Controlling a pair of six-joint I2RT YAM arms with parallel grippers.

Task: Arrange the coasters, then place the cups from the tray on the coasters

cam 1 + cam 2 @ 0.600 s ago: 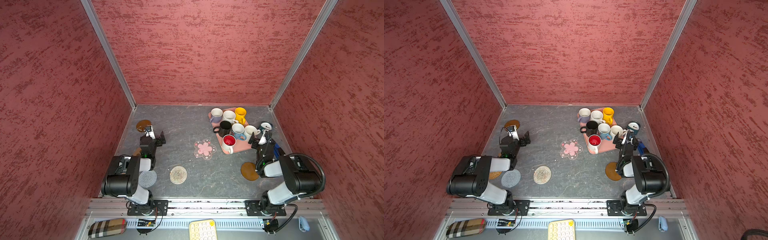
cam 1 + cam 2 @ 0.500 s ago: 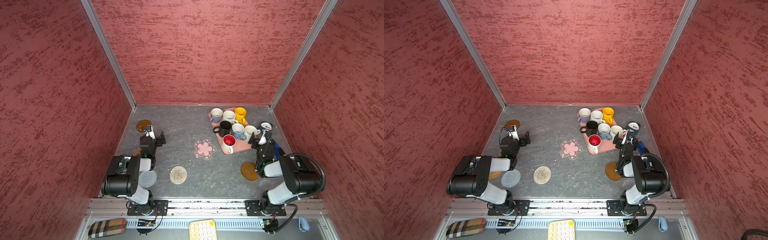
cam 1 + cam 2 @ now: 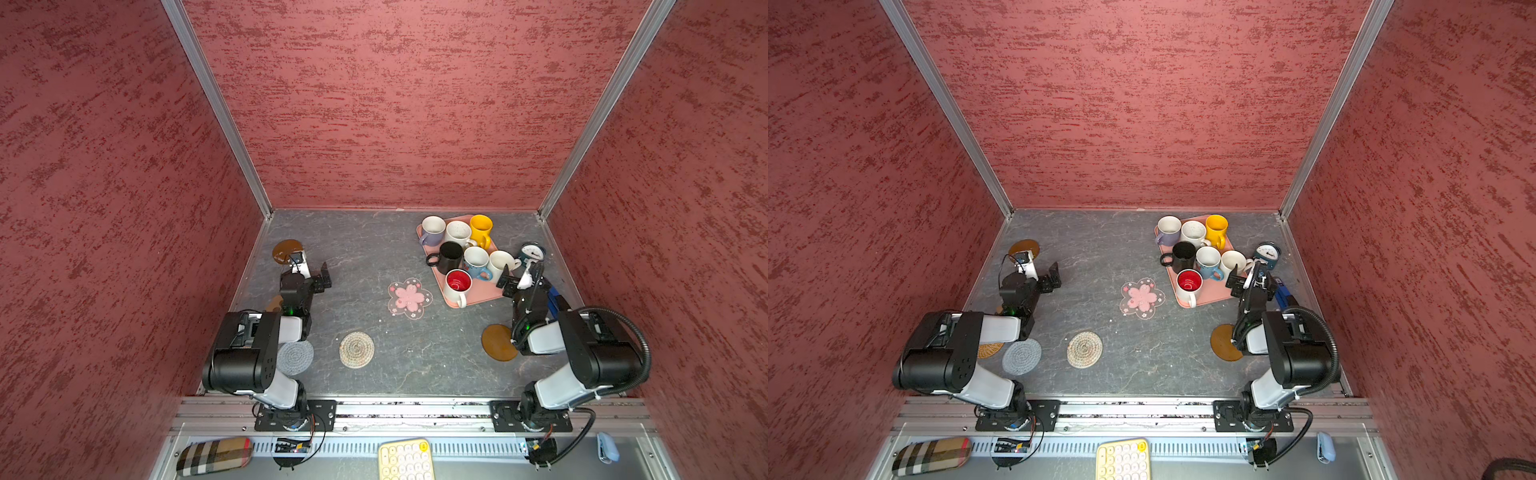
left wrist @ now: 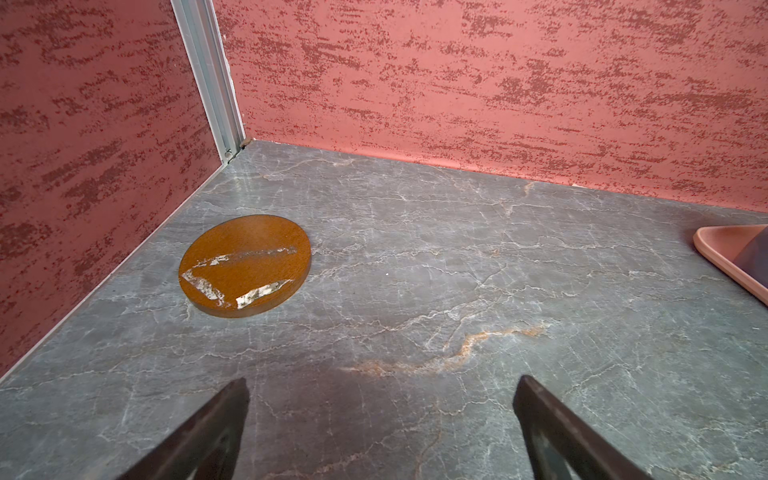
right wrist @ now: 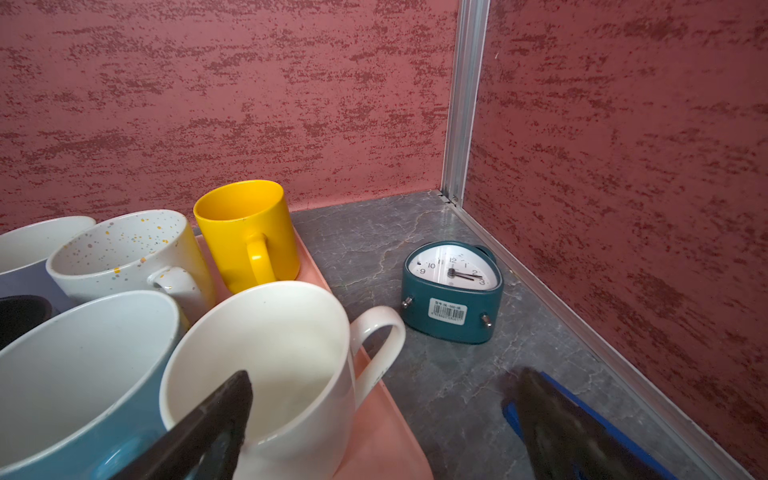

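All seven cups point(image 3: 458, 232) stand on the tray point(image 3: 484, 287) at the back right of the surface point(image 3: 374, 257), none on a coaster; both top views show the pink flower coaster point(image 3: 409, 298) just beside the tray's near corner, the beige woven coaster point(image 3: 356, 349) and the grey woven coaster point(image 3: 296, 357) towards the front, and a brown disc point(image 3: 496, 343) partly under the right arm point(image 3: 582, 353); a tan woven coaster point(image 3: 990, 350) peeps from under the left arm point(image 3: 951, 349), seen in a top view, not in both; the left wrist view alone shows pale streaks on the second brown disc point(image 4: 245, 266) near the back left corner, and the left gripper point(image 4: 381, 386) spread wide over bare surface, holding nothing and apart from that disc; the right wrist view shows the right gripper point(image 5: 386, 376) likewise released and empty, one finger in front of the cream cup point(image 5: 266, 357) at its mouth, the other over a blue flat thing point(image 5: 582, 411), with the clock point(image 5: 453, 286) beyond, lying on the surface beside the tray; nothing has visibly shifted since the earlier pictures.
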